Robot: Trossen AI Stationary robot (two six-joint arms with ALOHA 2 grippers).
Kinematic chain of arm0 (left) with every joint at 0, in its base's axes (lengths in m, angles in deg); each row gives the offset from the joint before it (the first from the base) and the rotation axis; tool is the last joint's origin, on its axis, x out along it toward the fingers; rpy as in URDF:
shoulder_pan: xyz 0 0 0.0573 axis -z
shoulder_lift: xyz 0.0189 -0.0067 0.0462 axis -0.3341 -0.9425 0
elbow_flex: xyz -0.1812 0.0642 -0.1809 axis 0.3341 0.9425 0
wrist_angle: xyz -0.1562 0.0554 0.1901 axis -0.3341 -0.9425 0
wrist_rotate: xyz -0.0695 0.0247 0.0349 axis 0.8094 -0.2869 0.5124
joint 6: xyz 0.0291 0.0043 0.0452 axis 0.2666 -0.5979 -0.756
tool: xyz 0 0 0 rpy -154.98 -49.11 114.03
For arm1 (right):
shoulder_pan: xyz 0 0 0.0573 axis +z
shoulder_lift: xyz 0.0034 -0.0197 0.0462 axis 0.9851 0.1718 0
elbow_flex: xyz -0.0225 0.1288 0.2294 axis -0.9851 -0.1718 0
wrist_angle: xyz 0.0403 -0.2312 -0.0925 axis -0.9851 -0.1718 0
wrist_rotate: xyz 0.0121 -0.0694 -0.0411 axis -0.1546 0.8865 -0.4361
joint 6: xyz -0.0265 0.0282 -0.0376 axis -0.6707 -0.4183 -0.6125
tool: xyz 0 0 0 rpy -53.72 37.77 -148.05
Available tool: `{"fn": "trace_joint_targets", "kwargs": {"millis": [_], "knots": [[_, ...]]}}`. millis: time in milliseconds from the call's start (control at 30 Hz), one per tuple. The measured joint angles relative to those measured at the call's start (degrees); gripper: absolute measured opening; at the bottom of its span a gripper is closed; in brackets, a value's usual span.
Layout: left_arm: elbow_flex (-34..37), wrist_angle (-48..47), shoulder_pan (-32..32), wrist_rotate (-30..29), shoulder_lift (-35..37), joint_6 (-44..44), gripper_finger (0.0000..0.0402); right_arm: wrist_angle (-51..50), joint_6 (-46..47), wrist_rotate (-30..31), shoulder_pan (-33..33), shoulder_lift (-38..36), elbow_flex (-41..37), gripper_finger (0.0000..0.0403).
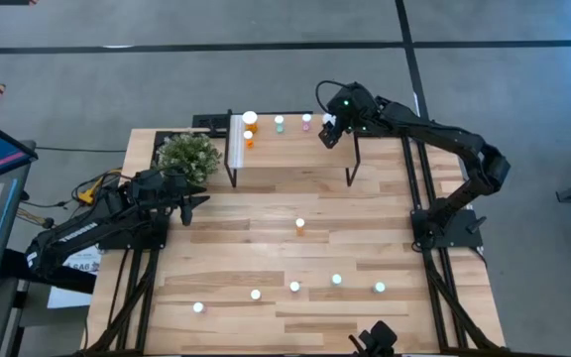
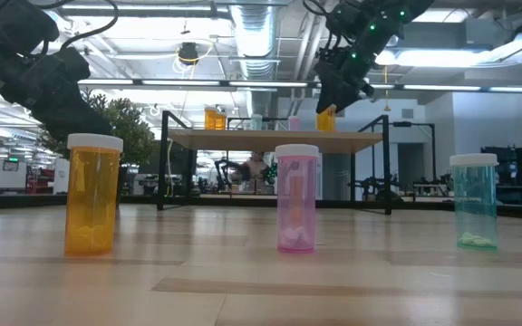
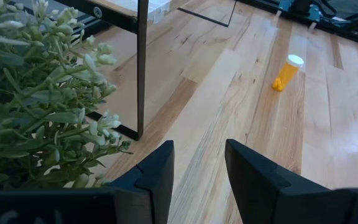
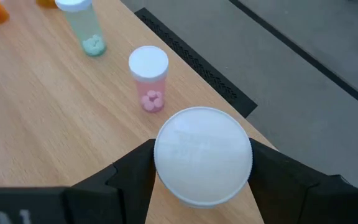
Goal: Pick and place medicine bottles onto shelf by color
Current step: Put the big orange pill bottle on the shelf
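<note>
the right tool (image 4: 201, 165) is closed on a white-capped, probably orange bottle (image 4: 202, 154) over the low light-wood shelf (image 1: 295, 151), where about four already stand, six wait on the wooden surface (image 1: 266, 253), and the left tool (image 3: 199, 171) is half open, empty.

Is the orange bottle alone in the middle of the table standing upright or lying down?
Upright. In the left wrist view the orange bottle stands on its base with the white cap on top; the high view shows its round cap and part of its orange body.
</note>
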Motion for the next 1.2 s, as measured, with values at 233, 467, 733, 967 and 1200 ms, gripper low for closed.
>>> {"fn": "trace_joint_targets", "kwargs": {"millis": [233,467,733,967,1200], "knots": [[0.0,-0.01,-0.01,0.0,-0.01,0.0,0.013,-0.06,0.11,0.0,-0.67,0.0,0.0,0.0256],[0.0,0.01,-0.01,-0.02,-0.01,0.0,0.013,-0.28,1.57,-0.02,-1.84,0.0,-0.01,0.0256],[0.0,-0.02,-0.02,0.0,0.0,0.0,0.013,0.35,3.39,-0.04,-2.17,0.04,-1.84,0.0256],[0.0,0.0,0.0,-0.02,-0.01,0.0,0.013,0.98,3.54,-0.04,-2.17,0.07,-2.35,0.0256],[0.0,-0.01,-0.01,-0.02,-0.01,0.0,0.013,1.09,3.68,-0.12,-2.17,0.07,-2.35,0.0266]]}}
